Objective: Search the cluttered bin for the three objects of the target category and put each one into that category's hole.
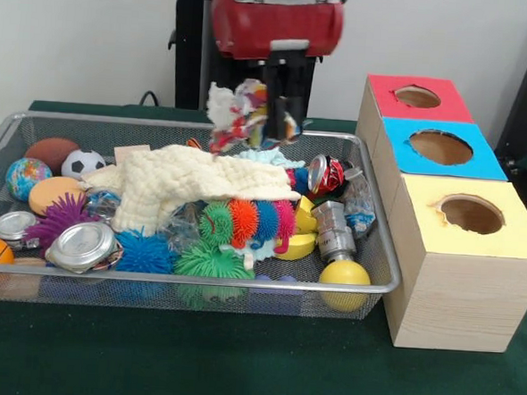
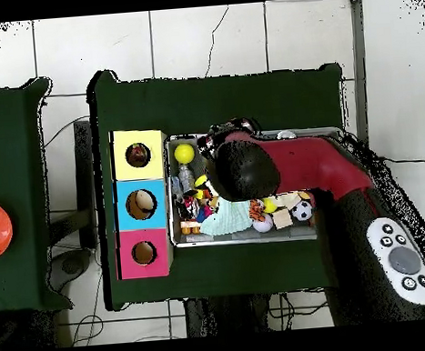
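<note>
My gripper [image 1: 280,118] hangs from the red arm head over the front middle of the wire mesh bin [image 1: 187,281]. It is shut on a limp speckled cloth piece [image 1: 238,108] of red, yellow, blue and white, held clear above the clutter. No other speckled piece shows in the bin. The yellow-topped wood box with its ragged round hole [image 1: 471,214] stands nearest the camera, right of the bin. In the overhead view the arm [image 2: 279,164] covers most of the bin [image 2: 249,240] and hides the gripper; the yellow box's hole [image 2: 138,155] shows at left.
A cream cloth [image 1: 193,182] lies over the bin's middle. Around it are spiky balls [image 1: 210,261], a yellow ball [image 1: 345,274], a crushed red can [image 1: 327,175], metal lids [image 1: 83,245], a soccer ball [image 1: 83,162]. The blue-topped box [image 1: 440,147] and red-topped box [image 1: 416,97] stand behind the yellow one.
</note>
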